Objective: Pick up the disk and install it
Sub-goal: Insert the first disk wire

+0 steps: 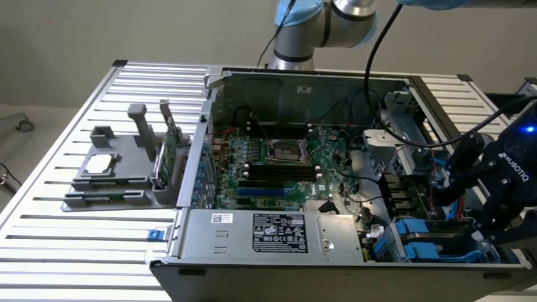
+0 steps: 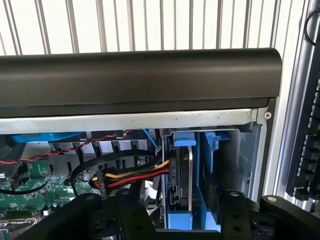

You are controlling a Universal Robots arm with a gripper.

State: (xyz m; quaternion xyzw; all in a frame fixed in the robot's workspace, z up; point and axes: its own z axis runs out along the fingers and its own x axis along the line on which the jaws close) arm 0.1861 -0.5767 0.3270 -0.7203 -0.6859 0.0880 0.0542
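The black gripper, jaws spread wide and holding nothing, hangs over the silver-grey, blue-framed disk, apparently seated upright in the open computer case's bay.

The exterior view looks down steeply from above and in front of the open grey metal computer case, far enough back to take in the ribbed aluminium desk beneath it. The wrist view sits close over the case's near corner on the exterior view's right, facing down into the blue plastic drive bays past the case's black front edge. Both views share those blue bays.
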